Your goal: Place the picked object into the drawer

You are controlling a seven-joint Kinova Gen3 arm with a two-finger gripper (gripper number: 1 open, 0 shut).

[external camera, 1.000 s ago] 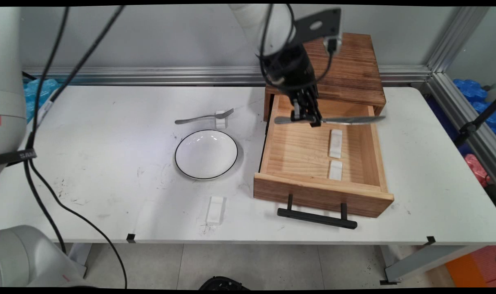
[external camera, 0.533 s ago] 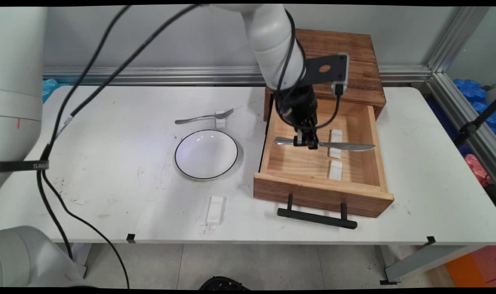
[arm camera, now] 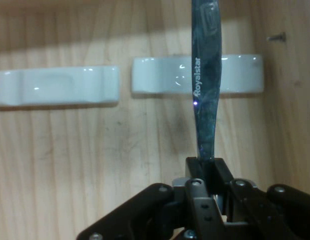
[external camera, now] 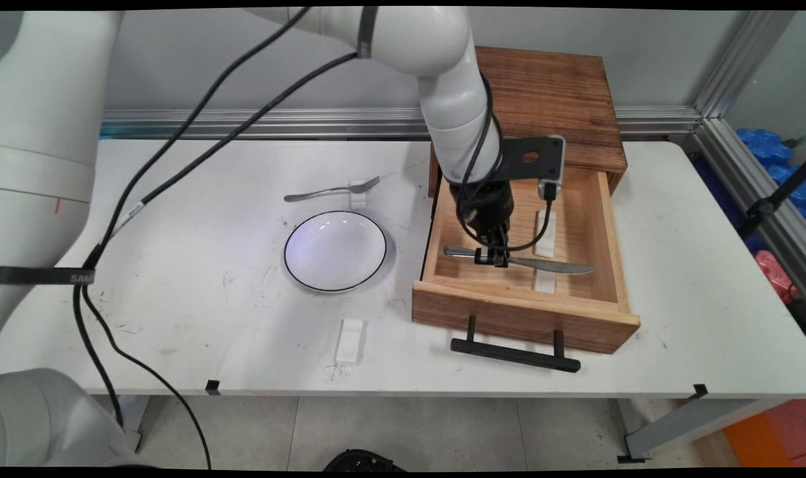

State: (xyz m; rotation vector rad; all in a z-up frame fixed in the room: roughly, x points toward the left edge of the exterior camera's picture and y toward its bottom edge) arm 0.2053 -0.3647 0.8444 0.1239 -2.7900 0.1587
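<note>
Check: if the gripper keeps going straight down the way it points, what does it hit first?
Likely the drawer's wooden floor. The gripper points down into it, holding the knife, whose blade crosses a white rest; remaining height unclear.

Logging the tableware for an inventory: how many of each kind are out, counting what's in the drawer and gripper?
Knife: 1
Fork: 1
Plate: 1
White rests: 4
Total: 7

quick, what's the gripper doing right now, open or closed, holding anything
Gripper: closed on a knife, held level inside the open wooden drawer.
</note>
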